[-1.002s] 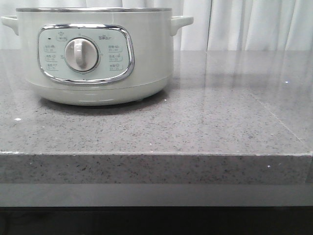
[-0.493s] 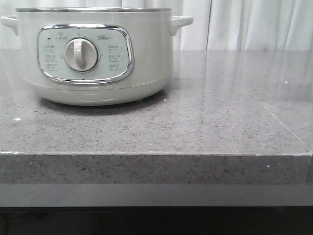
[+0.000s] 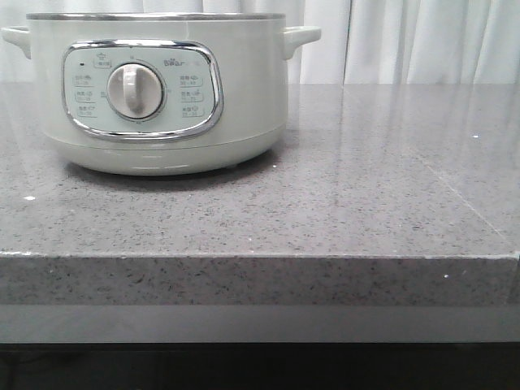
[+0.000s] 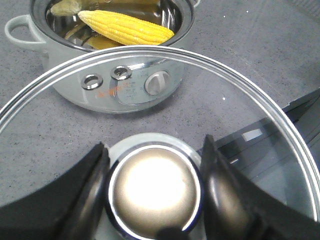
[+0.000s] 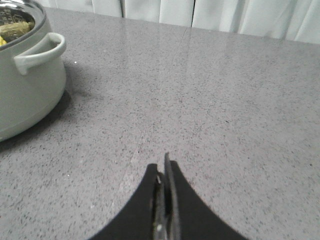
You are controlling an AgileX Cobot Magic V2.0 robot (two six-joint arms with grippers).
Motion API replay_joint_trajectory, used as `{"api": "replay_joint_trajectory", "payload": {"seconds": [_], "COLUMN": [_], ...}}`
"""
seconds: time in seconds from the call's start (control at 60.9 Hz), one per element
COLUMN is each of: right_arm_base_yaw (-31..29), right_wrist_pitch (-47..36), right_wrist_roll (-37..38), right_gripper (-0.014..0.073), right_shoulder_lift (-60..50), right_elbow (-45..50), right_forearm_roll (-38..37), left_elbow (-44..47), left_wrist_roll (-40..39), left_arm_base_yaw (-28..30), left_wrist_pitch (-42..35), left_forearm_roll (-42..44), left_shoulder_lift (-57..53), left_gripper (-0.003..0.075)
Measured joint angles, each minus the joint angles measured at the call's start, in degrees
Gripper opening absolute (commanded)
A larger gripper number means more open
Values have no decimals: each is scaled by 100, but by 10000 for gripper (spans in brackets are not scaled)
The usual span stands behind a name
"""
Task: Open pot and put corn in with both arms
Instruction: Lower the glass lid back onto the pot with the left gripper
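Left wrist view shows the left gripper (image 4: 154,187) clamped on the knob of the glass lid (image 4: 210,70), held beside the open pot (image 4: 115,75); the corn (image 4: 127,29) lies inside, crosswise; the right gripper (image 5: 164,200), fingers pressed together and empty, waits beside the pot's handle.

- One pot (image 3: 162,89), at about ten o'clock on the counter in the front view.
- One corn (image 4: 125,27) cob lying inside the pot.
- One glass lid (image 4: 165,125) with one round metal knob (image 4: 152,187).
- One dial (image 3: 134,89) on the pot's panel.
- Two side handles on the pot, at nine and three o'clock.
- Two grippers: left gripper (image 4: 152,190), right gripper (image 5: 164,200).
- One grey stone counter (image 3: 366,203).
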Motion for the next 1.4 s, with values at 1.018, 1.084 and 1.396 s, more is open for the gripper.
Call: {"api": "replay_joint_trajectory", "payload": {"seconds": [1.018,1.084,1.396], "right_arm_base_yaw": [0,0,0], "right_wrist_pitch": [-113,-113,-113], "right_wrist_roll": [0,0,0], "right_gripper": [-60,-60,-60], "right_shoulder_lift": [-1232,-1232,-1232], "right_elbow": [613,613,613], "right_forearm_roll": [0,0,0], "left_elbow": [-5794,-6034,-6308], "left_wrist_roll": [467,467,482], "left_arm_base_yaw": [0,0,0], "left_wrist_pitch": [213,294,368], "left_forearm_roll": [74,83,83], "left_shoulder_lift": [6922,7186,7576], "left_gripper": [136,136,136]}}
